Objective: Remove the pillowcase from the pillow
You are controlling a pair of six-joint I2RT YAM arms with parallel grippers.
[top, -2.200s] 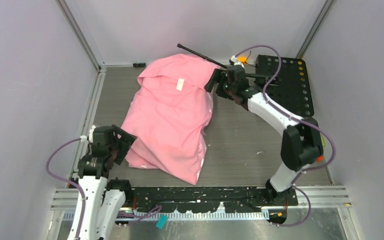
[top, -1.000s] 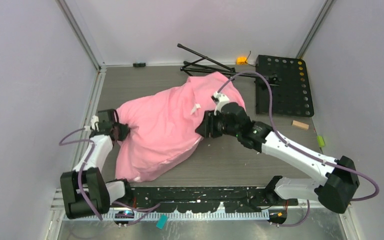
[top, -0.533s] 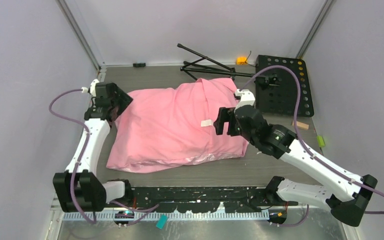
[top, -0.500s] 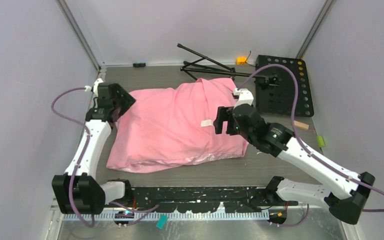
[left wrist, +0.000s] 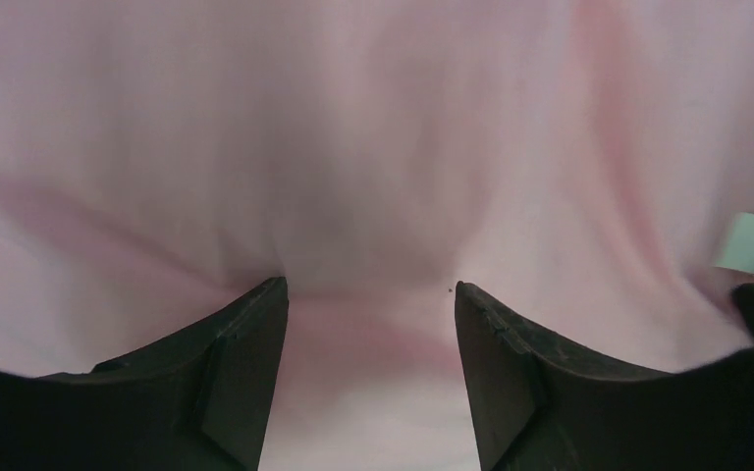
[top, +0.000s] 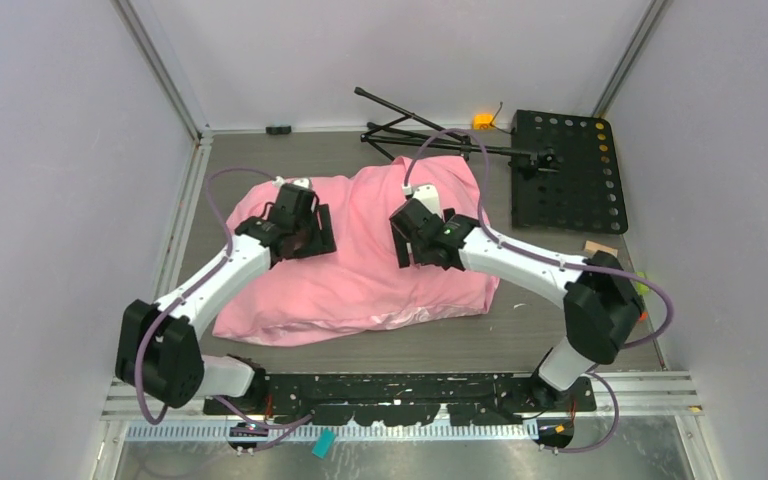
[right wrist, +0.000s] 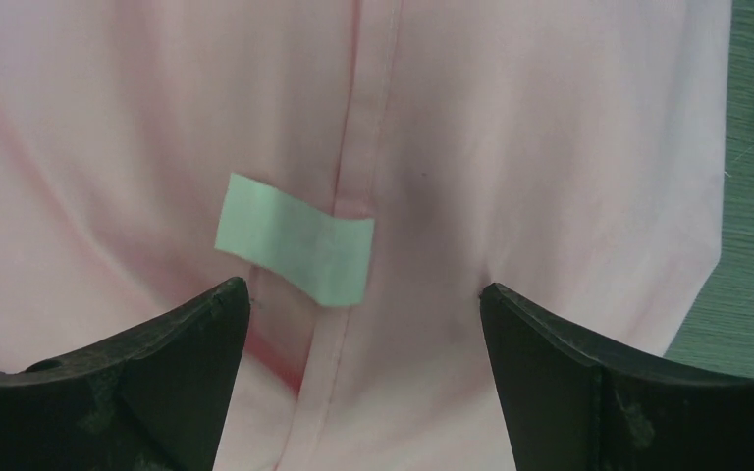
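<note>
A: What is shown from above that is missed by the wrist cameras?
B: The whole pink pillowcase (top: 360, 275) is seen lying plump across the grey counter (top: 520, 330), with both arms stretched over it. A black folded stand (top: 415, 130) and a black board with holes (top: 570, 170) are seen at the far side.
A: What is shown only up close?
B: A small white tag (right wrist: 295, 252) is seen beside a sewn seam (right wrist: 353, 147), just ahead of the right end effector (right wrist: 363, 294). Its jaws are spread wide and nothing is held. From above, the tag is hidden.
A: Can anything be read on the tag?
B: No writing can be made out.
A: How is the left end effector (left wrist: 368, 304) set?
B: Its jaws are parted, and the tips are just over the pink cloth, which is not pinched between them.
A: What is kept inside the pillowcase?
B: It is filled out, and a strip of the white pillow can be seen at the front edge.
</note>
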